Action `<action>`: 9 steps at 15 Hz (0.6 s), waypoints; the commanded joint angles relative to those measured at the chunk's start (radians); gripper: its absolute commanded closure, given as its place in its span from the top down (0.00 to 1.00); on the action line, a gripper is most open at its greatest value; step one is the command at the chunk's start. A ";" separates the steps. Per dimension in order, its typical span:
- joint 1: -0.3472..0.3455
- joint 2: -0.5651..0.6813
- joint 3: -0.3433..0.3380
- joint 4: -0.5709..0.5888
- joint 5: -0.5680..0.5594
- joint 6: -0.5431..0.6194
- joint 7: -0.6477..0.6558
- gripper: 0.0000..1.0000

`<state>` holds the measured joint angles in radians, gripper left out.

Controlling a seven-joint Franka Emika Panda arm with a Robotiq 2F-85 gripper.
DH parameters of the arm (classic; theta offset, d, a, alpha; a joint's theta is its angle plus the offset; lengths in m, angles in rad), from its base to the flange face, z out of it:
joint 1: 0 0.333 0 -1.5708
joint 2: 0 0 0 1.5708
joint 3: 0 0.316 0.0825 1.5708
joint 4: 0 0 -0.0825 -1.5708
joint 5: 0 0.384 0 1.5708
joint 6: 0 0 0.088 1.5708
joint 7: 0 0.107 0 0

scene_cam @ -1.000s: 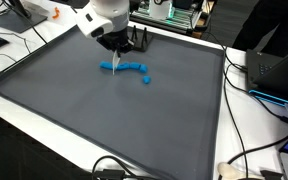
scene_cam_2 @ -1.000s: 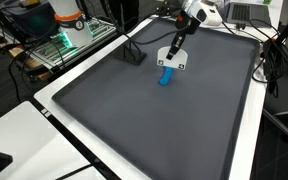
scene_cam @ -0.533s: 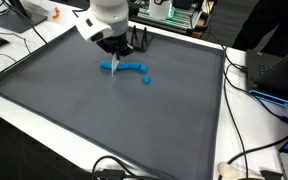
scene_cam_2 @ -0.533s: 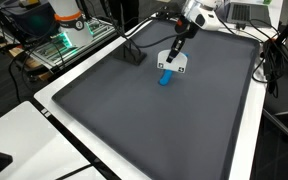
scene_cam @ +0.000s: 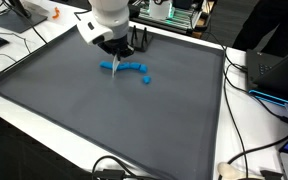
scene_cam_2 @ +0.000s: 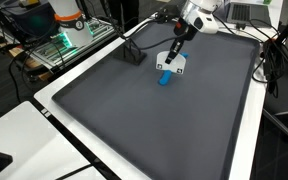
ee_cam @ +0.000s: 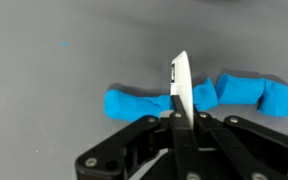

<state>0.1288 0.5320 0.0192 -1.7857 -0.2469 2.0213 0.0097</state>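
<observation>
A blue clay roll (scene_cam: 125,67) lies on the dark grey mat (scene_cam: 104,115), with a small separate blue piece (scene_cam: 146,79) next to it. My gripper (scene_cam: 115,52) hangs just above the roll's middle and is shut on a thin white blade (ee_cam: 181,88). In the wrist view the blade stands edge-on over the middle of the roll (ee_cam: 134,102), between my gripper's fingers (ee_cam: 181,120). In an exterior view the white blade (scene_cam_2: 175,64) sits right above the blue clay (scene_cam_2: 165,79). I cannot tell whether the blade touches the clay.
A small black stand (scene_cam: 139,45) sits at the mat's back edge, also seen in an exterior view (scene_cam_2: 134,56). Cables (scene_cam: 246,70) and a laptop (scene_cam: 279,70) lie beside the mat on the white table. An electronics rack (scene_cam_2: 69,35) stands off the table.
My arm has shifted slightly above the clay, with the blade still held. The blue clay has not moved.
</observation>
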 commanded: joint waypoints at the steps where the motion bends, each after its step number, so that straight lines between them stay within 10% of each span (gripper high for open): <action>1: 0.002 0.013 -0.005 -0.038 -0.017 0.024 0.021 0.01; 9: -0.002 0.016 -0.004 -0.041 -0.009 -0.012 0.004 0.01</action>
<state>0.1288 0.5399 0.0164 -1.7924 -0.2469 2.0197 0.0133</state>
